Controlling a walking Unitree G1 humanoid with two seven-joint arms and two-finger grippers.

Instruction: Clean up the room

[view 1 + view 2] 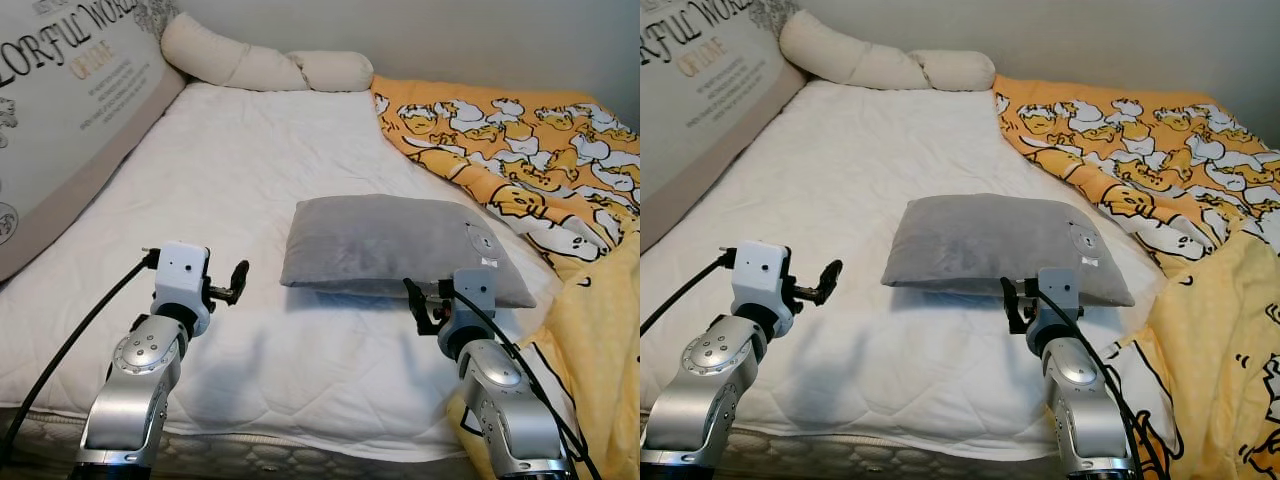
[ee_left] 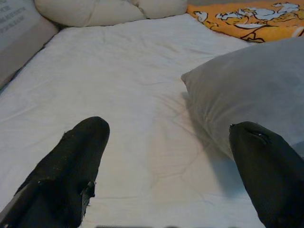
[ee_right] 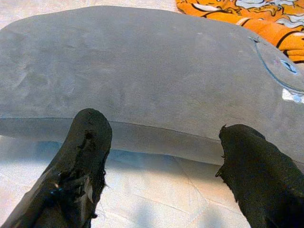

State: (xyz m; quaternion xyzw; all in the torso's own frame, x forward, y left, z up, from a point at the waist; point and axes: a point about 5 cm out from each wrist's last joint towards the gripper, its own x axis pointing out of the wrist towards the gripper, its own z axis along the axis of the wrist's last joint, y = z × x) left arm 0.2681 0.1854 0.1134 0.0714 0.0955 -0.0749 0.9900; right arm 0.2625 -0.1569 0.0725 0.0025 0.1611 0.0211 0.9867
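A grey pillow (image 1: 390, 245) lies flat on the white mattress (image 1: 220, 170), toward its right side. My right gripper (image 1: 422, 305) hovers open at the pillow's near edge; in the right wrist view the black fingers (image 3: 88, 142) stand wide apart in front of the pillow's seam (image 3: 156, 137), apart from it. My left gripper (image 1: 238, 282) is open above bare mattress, to the left of the pillow. In the left wrist view the pillow's corner (image 2: 247, 90) lies just beyond one fingertip (image 2: 256, 152). Nothing is held.
An orange and yellow duck-print blanket (image 1: 520, 150) is bunched along the bed's right side and spills over the front corner. A cream bolster (image 1: 260, 62) lies at the head. A large lettered cushion (image 1: 70, 110) leans along the left edge.
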